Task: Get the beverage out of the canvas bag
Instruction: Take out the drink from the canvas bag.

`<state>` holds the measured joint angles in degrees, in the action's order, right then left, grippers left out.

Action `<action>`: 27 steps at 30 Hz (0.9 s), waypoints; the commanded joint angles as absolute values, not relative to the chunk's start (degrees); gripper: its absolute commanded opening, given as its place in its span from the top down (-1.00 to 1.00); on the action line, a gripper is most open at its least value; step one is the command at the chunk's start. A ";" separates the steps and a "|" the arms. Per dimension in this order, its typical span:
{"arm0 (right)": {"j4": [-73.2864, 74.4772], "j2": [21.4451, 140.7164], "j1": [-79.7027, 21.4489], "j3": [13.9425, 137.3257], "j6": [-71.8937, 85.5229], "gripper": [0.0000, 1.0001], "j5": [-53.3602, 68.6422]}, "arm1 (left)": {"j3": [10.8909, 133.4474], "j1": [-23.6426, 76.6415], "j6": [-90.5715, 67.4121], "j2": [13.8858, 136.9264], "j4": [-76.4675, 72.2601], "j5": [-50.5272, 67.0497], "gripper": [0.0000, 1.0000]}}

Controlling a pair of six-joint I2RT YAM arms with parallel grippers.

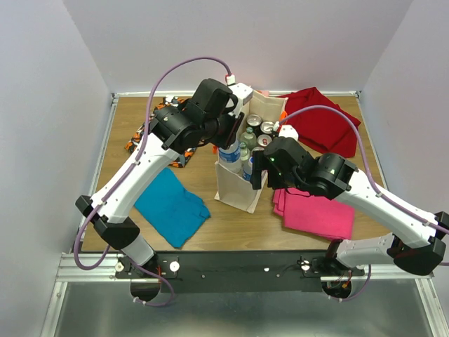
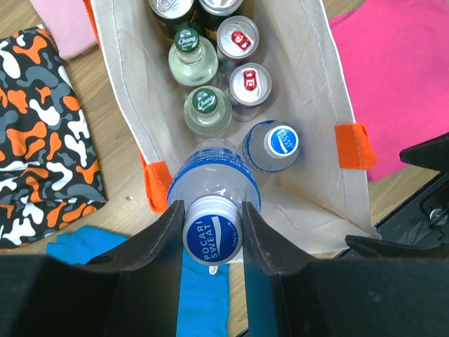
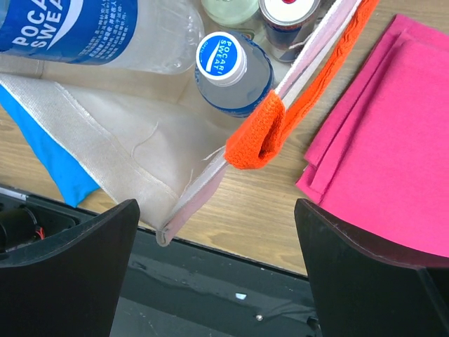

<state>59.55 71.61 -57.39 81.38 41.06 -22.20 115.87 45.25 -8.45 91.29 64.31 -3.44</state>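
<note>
Left hand (image 2: 212, 219) clamped on Pocari Sweat bottle (image 2: 214, 184) at its cap, bottle not yet clear of canvas bag (image 2: 309, 84) mouth; right hand (image 3: 214, 210) wide open beside bag's rim, empty; lift-out remains.

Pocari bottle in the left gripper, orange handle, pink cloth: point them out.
Pocari bottle (image 2: 212, 235): left wrist view, cap.
Orange handle (image 3: 256, 133): right wrist view, folded end.
Pink cloth (image 3: 393, 140): right wrist view, middle.
</note>
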 commanded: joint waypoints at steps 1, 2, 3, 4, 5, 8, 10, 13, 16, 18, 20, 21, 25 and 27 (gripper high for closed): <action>61.35 71.89 -57.92 82.97 40.25 -1.00 -24.17 | 120.93 45.53 -8.53 88.07 63.28 -5.62 1.00; 61.26 71.89 -57.83 82.88 40.25 -1.00 -23.91 | 121.89 45.53 -8.61 88.07 63.54 -5.62 1.00; 61.26 71.89 -57.92 82.88 40.34 -1.00 -23.82 | 122.25 45.53 -8.44 88.07 63.63 -5.71 1.00; 61.17 71.81 -57.83 82.53 40.43 -1.00 -23.73 | 122.60 45.53 -8.52 87.98 63.89 -5.80 1.00; 61.00 71.63 -57.83 82.27 40.43 -1.00 -23.73 | 123.13 45.53 -8.53 87.80 63.98 -5.80 1.00; 60.91 71.28 -57.92 81.91 40.69 -1.00 -23.82 | 123.31 45.62 -8.61 87.10 63.55 -5.97 1.00; 61.08 71.28 -57.83 82.09 40.61 -1.00 -23.82 | 123.57 45.61 -8.53 86.84 63.28 -6.24 1.00; 61.44 71.28 -57.83 82.18 40.69 -1.00 -24.08 | 124.01 45.70 -8.70 86.31 63.02 -6.42 1.00; 61.44 71.02 -57.83 82.00 40.78 -1.00 -24.08 | 125.06 45.62 -8.79 85.96 63.02 -6.68 1.00; 61.52 70.93 -57.83 81.91 40.96 -1.00 -24.00 | 126.29 45.53 -8.53 85.87 63.19 -6.94 1.00; 61.17 70.58 -57.92 81.57 40.96 -1.00 -23.91 | 127.61 45.62 -8.61 85.96 63.54 -7.12 1.00; 61.00 70.49 -57.92 81.21 40.96 -1.00 -23.82 | 127.97 45.62 -8.70 85.87 63.63 -7.29 1.00; 61.17 70.58 -57.83 81.21 40.96 -1.00 -23.82 | 128.41 45.62 -8.88 85.34 62.76 -8.09 1.00; 61.26 70.58 -57.83 81.21 41.13 -1.00 -23.82 | 128.41 45.62 -8.88 84.90 62.23 -8.96 1.00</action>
